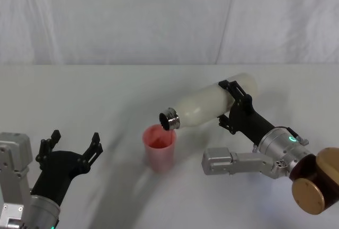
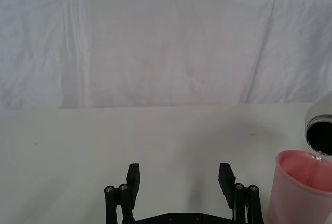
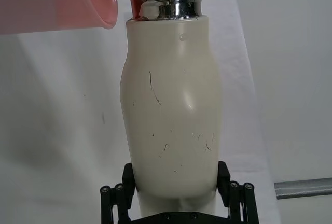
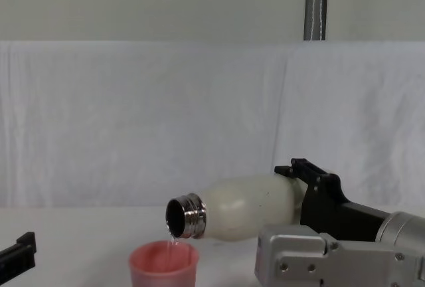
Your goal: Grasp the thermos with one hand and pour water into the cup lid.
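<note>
**Water going into the pink cup**

I see my right hand (image 1: 237,104) clenched around the fat end of the thermos (image 1: 212,104), tipping it almost flat. Its steel mouth sits just above the cup lid (image 1: 159,147) at 7 o'clock, dribbling water in. My left hand (image 1: 74,147) rests released, on the white table (image 1: 106,91), at 9 o'clock from the cup.

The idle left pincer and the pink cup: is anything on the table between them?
No, bare table between left pincer and cup, head view.
</note>
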Action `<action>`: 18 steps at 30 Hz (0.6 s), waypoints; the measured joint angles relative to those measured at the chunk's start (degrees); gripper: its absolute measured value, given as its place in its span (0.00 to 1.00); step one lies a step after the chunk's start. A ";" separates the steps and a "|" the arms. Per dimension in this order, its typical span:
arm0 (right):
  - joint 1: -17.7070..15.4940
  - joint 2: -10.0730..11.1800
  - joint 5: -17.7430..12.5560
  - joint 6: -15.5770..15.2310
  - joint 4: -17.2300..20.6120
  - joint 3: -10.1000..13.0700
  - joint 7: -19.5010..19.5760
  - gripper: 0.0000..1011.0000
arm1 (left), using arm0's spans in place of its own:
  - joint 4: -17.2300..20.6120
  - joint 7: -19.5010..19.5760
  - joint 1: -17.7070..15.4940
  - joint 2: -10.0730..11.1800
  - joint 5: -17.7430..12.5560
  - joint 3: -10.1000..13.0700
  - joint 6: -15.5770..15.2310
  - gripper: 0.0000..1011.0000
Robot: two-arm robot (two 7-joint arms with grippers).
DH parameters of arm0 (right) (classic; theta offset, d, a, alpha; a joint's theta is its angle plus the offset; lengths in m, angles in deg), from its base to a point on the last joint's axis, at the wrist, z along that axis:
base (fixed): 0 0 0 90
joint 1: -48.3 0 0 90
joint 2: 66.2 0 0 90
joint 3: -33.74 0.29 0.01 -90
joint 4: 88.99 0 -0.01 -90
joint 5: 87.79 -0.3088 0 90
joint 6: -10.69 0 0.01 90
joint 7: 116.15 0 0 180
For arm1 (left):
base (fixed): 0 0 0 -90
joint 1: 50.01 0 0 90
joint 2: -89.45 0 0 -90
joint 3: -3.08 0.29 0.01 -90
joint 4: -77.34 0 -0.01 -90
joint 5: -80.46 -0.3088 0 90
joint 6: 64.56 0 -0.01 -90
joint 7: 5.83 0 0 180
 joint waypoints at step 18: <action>0.09 0.19 0.25 -0.11 0.05 -0.13 0.07 0.95 | 0.00 0.00 0.00 0.00 0.00 0.00 0.00 0.99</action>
